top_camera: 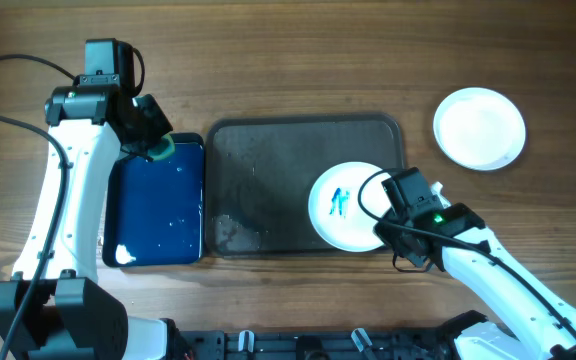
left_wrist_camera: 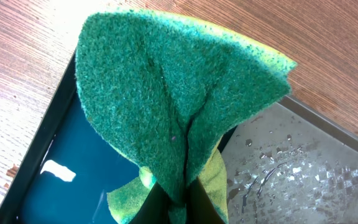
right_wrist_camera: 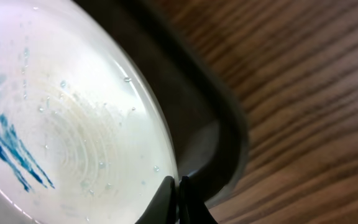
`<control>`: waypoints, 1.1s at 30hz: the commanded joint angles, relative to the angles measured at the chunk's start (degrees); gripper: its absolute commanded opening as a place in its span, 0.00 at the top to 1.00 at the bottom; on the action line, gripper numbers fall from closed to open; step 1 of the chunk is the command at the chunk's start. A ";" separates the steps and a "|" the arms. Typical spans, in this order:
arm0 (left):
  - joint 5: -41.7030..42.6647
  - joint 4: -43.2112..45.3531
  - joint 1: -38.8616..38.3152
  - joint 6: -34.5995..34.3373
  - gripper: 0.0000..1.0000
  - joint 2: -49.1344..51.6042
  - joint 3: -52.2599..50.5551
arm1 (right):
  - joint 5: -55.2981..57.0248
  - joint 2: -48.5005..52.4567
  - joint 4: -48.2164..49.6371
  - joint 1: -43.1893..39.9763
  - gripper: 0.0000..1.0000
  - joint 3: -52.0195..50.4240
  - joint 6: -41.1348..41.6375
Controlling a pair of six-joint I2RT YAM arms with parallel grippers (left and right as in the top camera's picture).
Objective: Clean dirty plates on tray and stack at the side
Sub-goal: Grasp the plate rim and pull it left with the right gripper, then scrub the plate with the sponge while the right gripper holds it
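Gripping the rim of a blue-scribbled round white plate [top_camera: 340,208] on the dark grey rectangular tray [top_camera: 263,180], the right gripper [right_wrist_camera: 178,196] is clamped; the left gripper [left_wrist_camera: 180,208] pinches a green sponge [left_wrist_camera: 179,106] above a glossy blue tray [top_camera: 158,215].

Lighting bright, even; shadows soft. Glare: white patches on blue tray [top_camera: 153,205]. Right wrist close-up of plate [right_wrist_camera: 73,112] slightly blurred.
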 commanded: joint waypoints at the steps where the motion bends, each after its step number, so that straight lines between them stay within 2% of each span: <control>1: 0.09 0.02 -0.17 1.40 0.96 0.11 1.03 | -2.03 -0.61 2.32 -0.13 0.95 3.82 -12.07; 6: 7.45 0.22 -1.88 6.32 0.96 0.11 1.03 | -3.96 2.84 8.76 -0.13 0.95 4.57 -13.60; 14: 14.86 0.20 -9.27 7.41 0.96 0.11 1.03 | -11.89 23.08 24.33 -0.13 0.95 4.87 -16.09; 23: 17.49 2.38 -22.05 9.22 0.96 1.29 1.01 | -11.89 23.39 25.18 -0.13 0.95 7.02 -19.12; 25: 17.44 2.36 -25.09 12.98 0.96 3.80 1.01 | -12.13 23.39 24.92 -0.13 0.96 7.06 -19.10; 30: 17.94 2.62 -28.11 13.44 0.96 13.18 0.24 | -12.11 23.37 23.28 -0.13 0.95 7.15 -19.12; 33: 21.33 3.63 -29.00 14.99 0.96 18.12 0.24 | -12.11 23.37 22.91 -0.13 0.95 7.21 -19.10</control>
